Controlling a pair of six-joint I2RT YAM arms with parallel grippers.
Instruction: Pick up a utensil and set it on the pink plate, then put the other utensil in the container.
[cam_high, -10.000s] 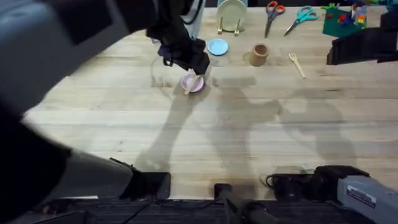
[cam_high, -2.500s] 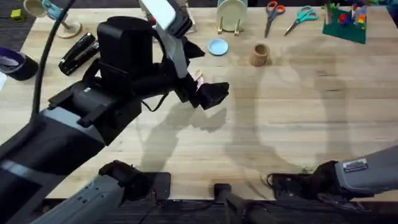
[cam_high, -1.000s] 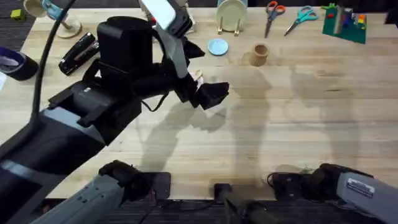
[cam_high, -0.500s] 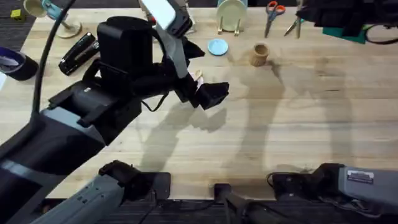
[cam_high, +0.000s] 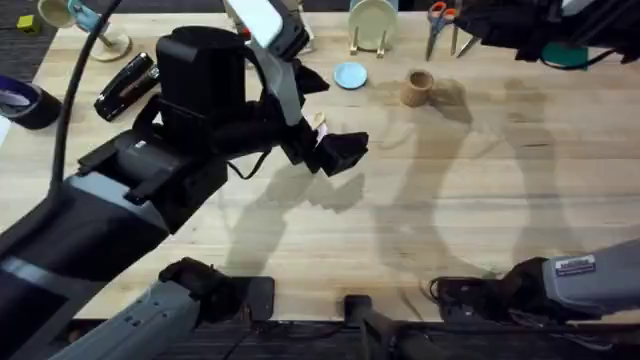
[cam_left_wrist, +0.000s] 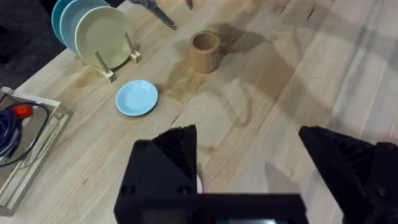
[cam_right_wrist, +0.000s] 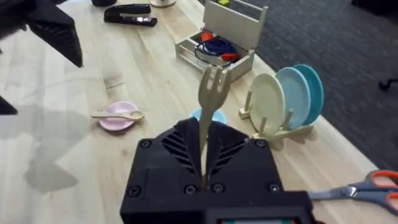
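The pink plate (cam_right_wrist: 118, 118) lies on the table with a small wooden utensil (cam_right_wrist: 119, 114) across it. In the overhead view my left arm hides most of the plate. My left gripper (cam_high: 340, 152) hovers just beside the plate, open and empty, its fingers (cam_left_wrist: 165, 162) spread wide. My right gripper (cam_right_wrist: 205, 152) is shut on the wooden fork (cam_right_wrist: 211, 93), whose tines point up. The right arm (cam_high: 540, 25) hangs high at the back right, near the tan cup container (cam_high: 418, 87), which stands upright and also appears in the left wrist view (cam_left_wrist: 204, 51).
A light-blue plate (cam_high: 350, 75) lies left of the cup. A rack of plates (cam_right_wrist: 286, 99) stands at the back edge, and two pairs of scissors (cam_high: 440, 15) lie to its right. A stapler (cam_high: 125, 85) and a wooden box (cam_right_wrist: 221, 37) are at the back left.
The right arm has shifted left toward the cup. Its shadow moved with it. The left arm has risen, moved sideways and opened its gripper.
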